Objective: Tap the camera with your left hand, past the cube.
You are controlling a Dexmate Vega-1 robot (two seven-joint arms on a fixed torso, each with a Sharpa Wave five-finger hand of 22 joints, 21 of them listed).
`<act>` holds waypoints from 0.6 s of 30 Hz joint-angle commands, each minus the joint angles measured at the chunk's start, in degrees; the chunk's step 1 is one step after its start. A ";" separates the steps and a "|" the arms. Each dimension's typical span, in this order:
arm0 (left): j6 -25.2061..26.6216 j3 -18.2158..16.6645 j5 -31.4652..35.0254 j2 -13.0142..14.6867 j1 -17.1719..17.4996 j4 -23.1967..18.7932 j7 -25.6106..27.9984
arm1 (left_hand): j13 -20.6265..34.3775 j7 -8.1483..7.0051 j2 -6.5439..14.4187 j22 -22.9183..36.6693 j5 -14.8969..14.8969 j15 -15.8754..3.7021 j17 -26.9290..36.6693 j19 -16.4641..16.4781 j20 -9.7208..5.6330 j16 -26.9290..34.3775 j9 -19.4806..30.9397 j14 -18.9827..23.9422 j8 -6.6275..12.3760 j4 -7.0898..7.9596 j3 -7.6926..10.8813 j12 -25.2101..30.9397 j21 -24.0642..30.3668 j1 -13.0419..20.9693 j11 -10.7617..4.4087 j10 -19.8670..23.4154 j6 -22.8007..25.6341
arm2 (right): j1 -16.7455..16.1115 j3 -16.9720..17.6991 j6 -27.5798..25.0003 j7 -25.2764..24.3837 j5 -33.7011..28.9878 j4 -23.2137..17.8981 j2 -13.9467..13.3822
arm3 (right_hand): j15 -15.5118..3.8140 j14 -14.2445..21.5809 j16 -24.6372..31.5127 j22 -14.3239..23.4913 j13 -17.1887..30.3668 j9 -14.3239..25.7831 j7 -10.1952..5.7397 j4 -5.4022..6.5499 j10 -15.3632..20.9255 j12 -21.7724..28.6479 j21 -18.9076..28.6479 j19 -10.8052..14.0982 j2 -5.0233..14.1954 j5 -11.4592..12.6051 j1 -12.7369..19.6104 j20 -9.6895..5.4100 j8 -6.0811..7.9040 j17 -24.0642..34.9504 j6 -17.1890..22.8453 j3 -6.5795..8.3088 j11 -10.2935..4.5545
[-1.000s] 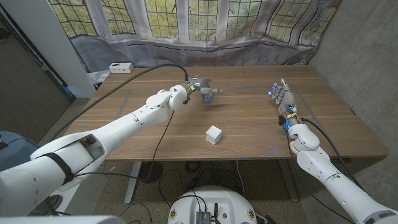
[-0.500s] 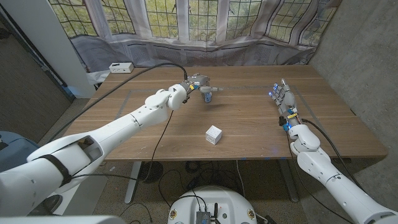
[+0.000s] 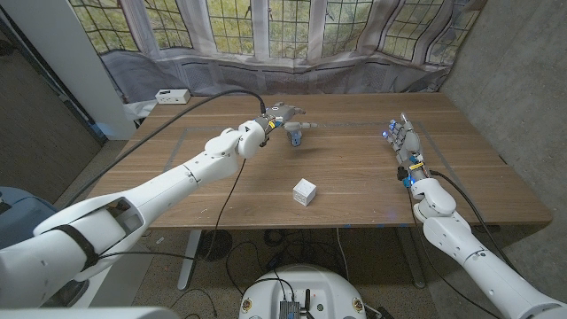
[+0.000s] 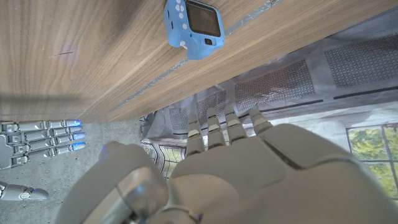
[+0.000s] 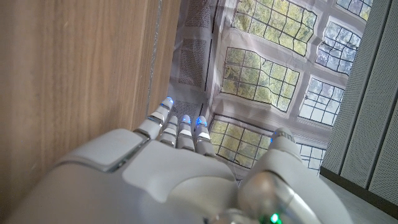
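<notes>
The left hand [image 3: 279, 116], fingers straight and holding nothing, has lifted slightly from a second ago and now hovers just beside the blue camera [image 3: 296, 135], which lies on the far half of the table [image 3: 354, 190], beyond the white cube [image 3: 305, 191]. No contact looks imminent. The right hand [image 3: 400, 140] waits upright, empty, well apart.
</notes>
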 commanded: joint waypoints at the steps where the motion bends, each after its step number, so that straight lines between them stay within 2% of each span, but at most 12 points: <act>1: -0.30 -1.19 -0.53 0.52 1.48 -1.05 1.73 | 0.23 -0.11 -0.02 0.10 -0.07 0.12 0.09 0.46 0.23 -0.26 0.07 -0.87 0.26 -0.09 -0.58 -0.28 0.23 0.66 -0.02 -1.01 -2.03 | -0.47 -0.03 0.22 -0.39 -0.29 -0.66 0.00 | 0.53 -0.18 0.07 0.26 0.27 0.23 -0.35 0.15 0.30 -0.21 -0.02 0.09 0.29 -0.09 0.00 0.58 -0.04 0.10 0.38 0.41 0.09; 8: 0.13 -1.85 -0.74 0.89 2.32 -1.91 2.24 | 0.24 0.35 0.05 0.07 -0.08 0.15 0.09 0.34 0.25 -0.53 0.04 -2.11 1.32 -0.07 -0.64 -0.21 0.13 0.84 0.00 -1.42 -0.67 | -0.66 0.01 0.18 -0.68 -0.52 -1.17 -0.16 | 0.58 -0.17 0.07 0.26 0.27 0.23 -0.39 0.14 0.31 -0.22 -0.02 0.06 0.30 -0.09 0.01 0.51 -0.04 0.10 0.42 0.43 0.08; 18: 0.09 -4.38 -3.57 1.90 4.54 -3.69 3.85 | 0.25 0.73 0.09 0.08 -0.11 0.01 0.08 0.20 0.24 -0.73 0.02 -3.32 1.77 -0.03 -0.73 -0.44 0.07 0.97 0.16 -2.62 0.39 | -0.65 -0.08 -0.13 -0.75 -0.73 -1.60 -0.42 | 0.50 -0.19 0.06 0.26 0.28 0.23 -0.29 0.14 0.34 -0.22 -0.02 0.06 0.28 -0.09 -0.02 0.50 -0.04 0.11 0.44 0.43 0.05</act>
